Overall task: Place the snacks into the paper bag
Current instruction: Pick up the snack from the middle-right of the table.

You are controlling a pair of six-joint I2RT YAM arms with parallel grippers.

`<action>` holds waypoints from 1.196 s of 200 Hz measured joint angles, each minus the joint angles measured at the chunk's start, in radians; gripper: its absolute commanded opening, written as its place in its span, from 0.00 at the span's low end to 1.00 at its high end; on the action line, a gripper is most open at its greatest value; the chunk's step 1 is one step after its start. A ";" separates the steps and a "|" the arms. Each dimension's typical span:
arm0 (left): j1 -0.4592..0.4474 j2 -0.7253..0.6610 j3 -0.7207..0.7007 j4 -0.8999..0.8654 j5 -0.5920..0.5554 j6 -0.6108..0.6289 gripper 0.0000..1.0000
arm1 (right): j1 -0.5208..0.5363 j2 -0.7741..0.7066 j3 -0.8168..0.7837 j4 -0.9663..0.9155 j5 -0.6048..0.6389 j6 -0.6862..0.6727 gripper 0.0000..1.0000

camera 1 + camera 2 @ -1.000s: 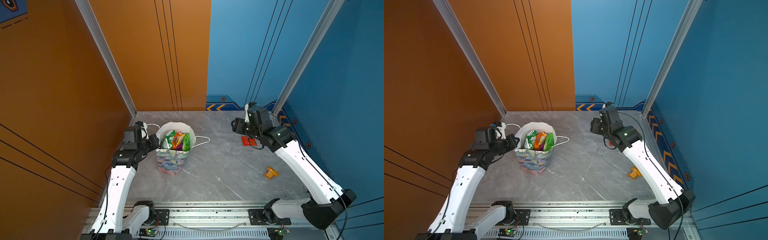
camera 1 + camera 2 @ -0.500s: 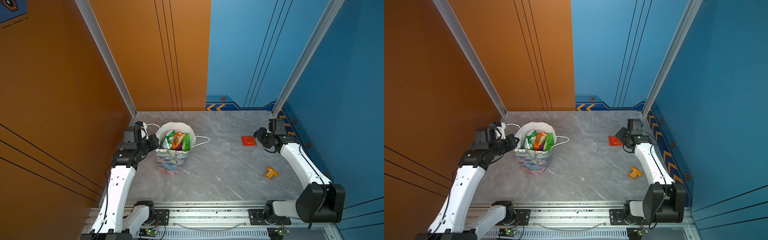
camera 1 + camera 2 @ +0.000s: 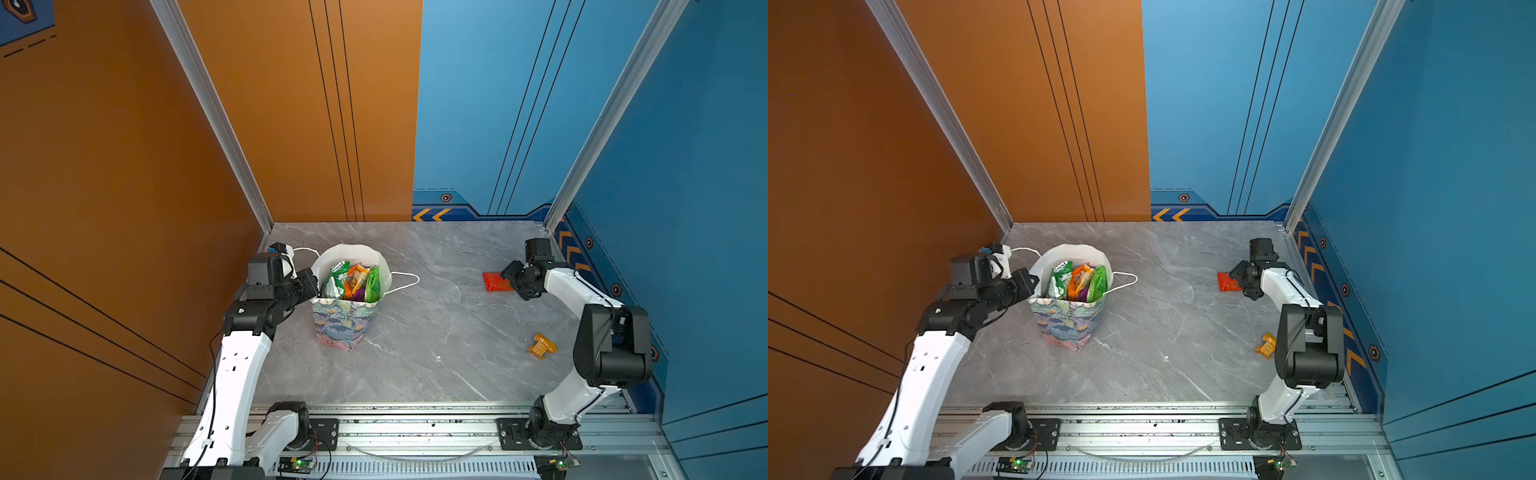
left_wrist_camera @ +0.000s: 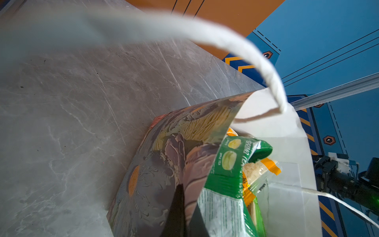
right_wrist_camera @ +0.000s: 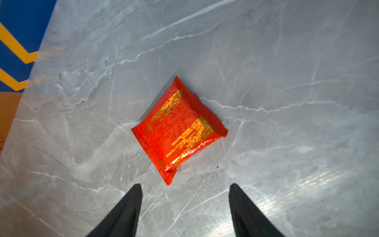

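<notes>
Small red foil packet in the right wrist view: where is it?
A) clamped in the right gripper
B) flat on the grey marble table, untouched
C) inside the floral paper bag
B: the small red foil packet lies flat on the grey marble table, clear of the right gripper, whose jaws stand open.

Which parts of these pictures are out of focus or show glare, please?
Left wrist view: the white cord handle near the lens is strongly out of focus, while the print on the paper bag is fairly sharp. Right wrist view: the red packet looks slightly soft, and glare whitens the table. Both top views: sharp, evenly lit.
</notes>
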 measured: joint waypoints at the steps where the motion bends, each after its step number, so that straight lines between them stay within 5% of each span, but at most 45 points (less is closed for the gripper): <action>1: 0.000 0.000 0.000 0.000 0.000 0.000 0.04 | 0.000 0.003 0.002 0.000 0.000 -0.001 0.70; 125: 0.009 0.000 -0.001 0.000 0.000 0.000 0.04 | -0.005 0.210 0.102 -0.002 0.003 -0.025 0.64; 178: 0.012 0.002 -0.002 0.000 0.001 0.000 0.04 | -0.005 0.223 0.112 0.007 -0.001 -0.046 0.33; 239: 0.016 0.002 -0.002 0.000 0.006 0.000 0.04 | -0.005 0.208 0.085 0.034 0.000 -0.051 0.15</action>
